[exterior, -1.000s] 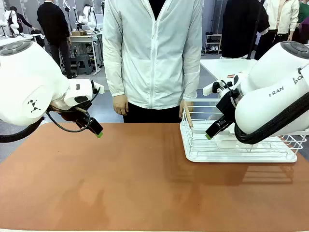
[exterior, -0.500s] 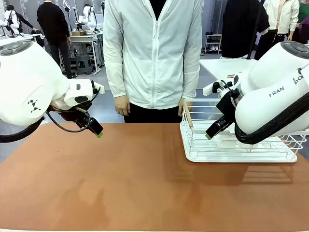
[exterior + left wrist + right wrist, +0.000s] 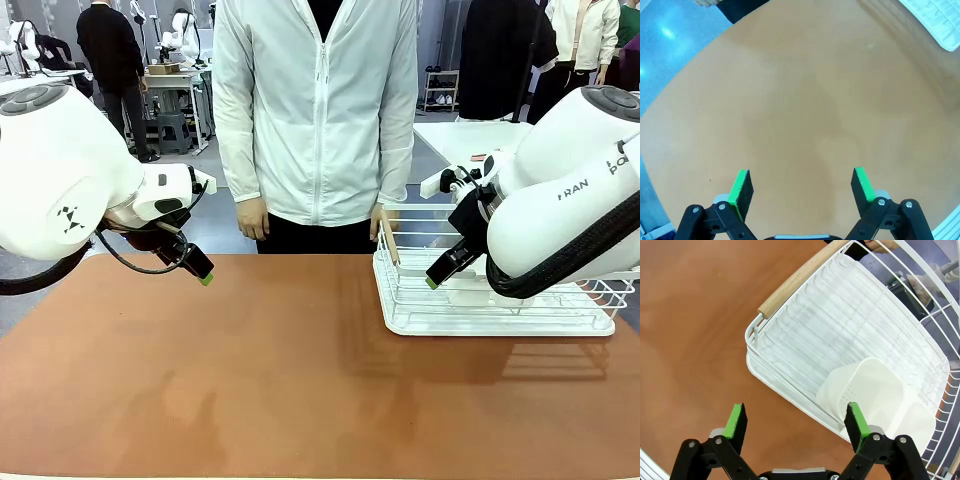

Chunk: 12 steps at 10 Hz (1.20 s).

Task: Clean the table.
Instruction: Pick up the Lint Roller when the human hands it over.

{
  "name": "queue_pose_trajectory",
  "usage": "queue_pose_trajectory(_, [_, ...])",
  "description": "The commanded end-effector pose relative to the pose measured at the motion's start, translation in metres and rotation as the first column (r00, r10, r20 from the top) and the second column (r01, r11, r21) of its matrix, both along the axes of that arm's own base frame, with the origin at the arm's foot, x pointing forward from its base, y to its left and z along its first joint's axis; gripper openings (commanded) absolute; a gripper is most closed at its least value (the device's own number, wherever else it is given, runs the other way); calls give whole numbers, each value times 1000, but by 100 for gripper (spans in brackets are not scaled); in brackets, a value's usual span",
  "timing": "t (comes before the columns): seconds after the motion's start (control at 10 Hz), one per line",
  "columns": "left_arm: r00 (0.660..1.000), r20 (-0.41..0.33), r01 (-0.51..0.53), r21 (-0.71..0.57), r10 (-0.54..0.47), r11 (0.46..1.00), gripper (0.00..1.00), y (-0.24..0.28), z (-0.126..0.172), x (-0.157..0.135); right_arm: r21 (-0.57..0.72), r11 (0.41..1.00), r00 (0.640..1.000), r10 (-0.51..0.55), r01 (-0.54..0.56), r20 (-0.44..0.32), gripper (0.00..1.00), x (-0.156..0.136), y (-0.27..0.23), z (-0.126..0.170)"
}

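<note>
Both pairs of jaws are standing wide open, and we are gripping nothing. The left gripper [image 3: 800, 186] is hanging above the table [image 3: 280, 380] near its far left corner. The right gripper [image 3: 796, 421] is hanging by the rim of the basket [image 3: 840, 325], which is sitting at the table's right edge with a white tub [image 3: 865, 390] inside. The brown top is looking bare otherwise, so we are judging that nothing is left to clear. In the front view our right arm is covering the basket's right part, so we cannot tell what else is lying there.
</note>
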<state>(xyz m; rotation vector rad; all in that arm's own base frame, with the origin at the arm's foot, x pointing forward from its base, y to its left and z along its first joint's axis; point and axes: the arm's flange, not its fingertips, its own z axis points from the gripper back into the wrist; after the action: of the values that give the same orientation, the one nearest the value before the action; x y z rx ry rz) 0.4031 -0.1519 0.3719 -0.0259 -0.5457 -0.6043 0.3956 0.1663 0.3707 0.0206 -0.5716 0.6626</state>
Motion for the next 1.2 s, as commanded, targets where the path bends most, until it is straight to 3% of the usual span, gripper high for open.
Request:
queue_pose_trajectory(0.0, [1000,0,0,0,0,1000,100,0,0,0,0,1000,1000,0,0,0,100,0,0,0])
queue_pose_trajectory(0.1, [995,-102,-28,-81,20,996,100,3,28,4,111,993,998,-37,44,-58,100,3,-1,32])
queue_pose_trajectory(0.2, [972,-235,-55,-197,7,979,100,16,55,9,234,965,982,-75,114,-171,100,12,-9,63])
queue_pose_trajectory(0.3, [912,-408,-118,-359,-42,926,100,43,80,16,416,887,930,-39,201,-366,100,22,-30,89])
queue_pose_trajectory(0.4, [838,-529,-172,-495,-138,852,100,73,95,20,515,817,888,8,260,-461,100,28,-52,103])
queue_pose_trajectory(0.5, [763,-592,-227,-623,-260,749,100,102,105,19,602,731,836,80,321,-543,100,32,-76,112])
queue_pose_trajectory(0.6, [703,-614,-283,-704,-358,651,100,133,113,17,653,643,785,127,401,-607,100,36,-103,117])
queue_pose_trajectory(0.7, [659,-631,-324,-730,-410,602,100,169,120,13,681,547,709,209,486,-674,100,40,-136,121])
queue_pose_trajectory(0.8, [640,-627,-383,-761,-444,524,100,204,127,9,680,499,682,218,537,-698,100,40,-165,124])
queue_pose_trajectory(0.9, [618,-627,-407,-771,-474,489,100,237,132,3,687,466,665,245,558,-706,100,39,-194,126])
queue_pose_trajectory(1.0, [621,-642,-454,-762,-450,462,100,268,134,-2,687,408,655,241,601,-716,100,37,-223,127])
queue_pose_trajectory(1.1, [629,-631,-476,-775,-454,416,100,299,136,-9,680,392,647,235,620,-726,100,34,-251,126])
